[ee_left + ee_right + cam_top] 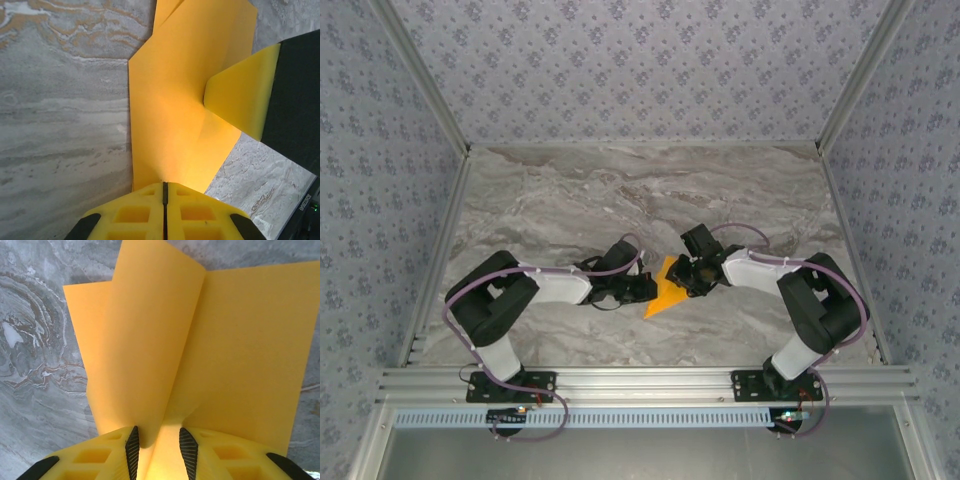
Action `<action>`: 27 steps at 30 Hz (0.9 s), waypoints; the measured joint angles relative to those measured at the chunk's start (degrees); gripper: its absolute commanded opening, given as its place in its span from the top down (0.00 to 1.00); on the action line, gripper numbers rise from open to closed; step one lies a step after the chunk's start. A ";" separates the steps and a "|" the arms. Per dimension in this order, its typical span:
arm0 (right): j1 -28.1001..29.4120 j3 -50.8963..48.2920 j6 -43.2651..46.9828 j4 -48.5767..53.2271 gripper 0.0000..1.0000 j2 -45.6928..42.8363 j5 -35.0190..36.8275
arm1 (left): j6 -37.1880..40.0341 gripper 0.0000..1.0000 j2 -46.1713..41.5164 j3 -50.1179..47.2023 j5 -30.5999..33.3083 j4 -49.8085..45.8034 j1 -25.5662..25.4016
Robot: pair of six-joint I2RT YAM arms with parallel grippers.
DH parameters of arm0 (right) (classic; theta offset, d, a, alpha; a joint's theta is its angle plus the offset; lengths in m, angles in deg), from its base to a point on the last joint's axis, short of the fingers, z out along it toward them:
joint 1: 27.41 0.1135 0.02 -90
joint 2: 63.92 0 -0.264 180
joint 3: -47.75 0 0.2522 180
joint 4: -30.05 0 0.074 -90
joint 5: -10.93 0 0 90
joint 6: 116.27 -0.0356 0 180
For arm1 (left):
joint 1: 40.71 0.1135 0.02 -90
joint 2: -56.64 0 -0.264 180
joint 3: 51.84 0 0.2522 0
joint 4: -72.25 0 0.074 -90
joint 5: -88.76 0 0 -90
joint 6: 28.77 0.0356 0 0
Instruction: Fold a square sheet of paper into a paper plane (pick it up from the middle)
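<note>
step: early fold of the orange paper (663, 289), I judge | left fingers (135, 212): shut on its edge | right fingers (95, 457): part open around a raised fold | next: pinch, flatten crease

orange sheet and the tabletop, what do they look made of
The orange sheet: thin matte paper, judging by its soft curl and crisp fold. The tabletop: grey veined marble look, smooth; real stone or printed laminate, cannot tell.
</note>
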 measured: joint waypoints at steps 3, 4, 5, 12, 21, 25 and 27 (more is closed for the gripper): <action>0.15 0.00 -0.50 0.17 0.69 0.00 0.59 | 0.07 0.90 0.00 0.35 0.26 -0.61 0.04; 0.24 0.00 -0.70 0.24 0.69 -0.02 0.70 | 0.15 0.90 0.00 0.42 0.39 -0.72 0.13; 0.26 0.04 -0.87 0.37 0.70 -0.02 0.90 | 0.31 0.90 0.00 0.48 0.48 -0.87 0.20; 0.79 0.11 -1.92 0.74 0.71 -0.11 2.05 | 0.96 0.90 0.00 0.68 0.66 -1.38 0.35; 1.05 -0.42 -2.38 0.35 0.70 -0.66 2.93 | 2.14 0.78 -0.44 1.03 0.70 -2.58 0.42; 1.05 -0.79 -2.38 0.00 0.70 -0.96 3.23 | 2.95 0.68 -2.71 1.03 0.96 -3.63 1.09; 1.05 -0.83 -2.38 -0.11 0.70 -1.03 3.23 | 3.26 0.66 -3.52 1.03 1.11 -3.61 1.55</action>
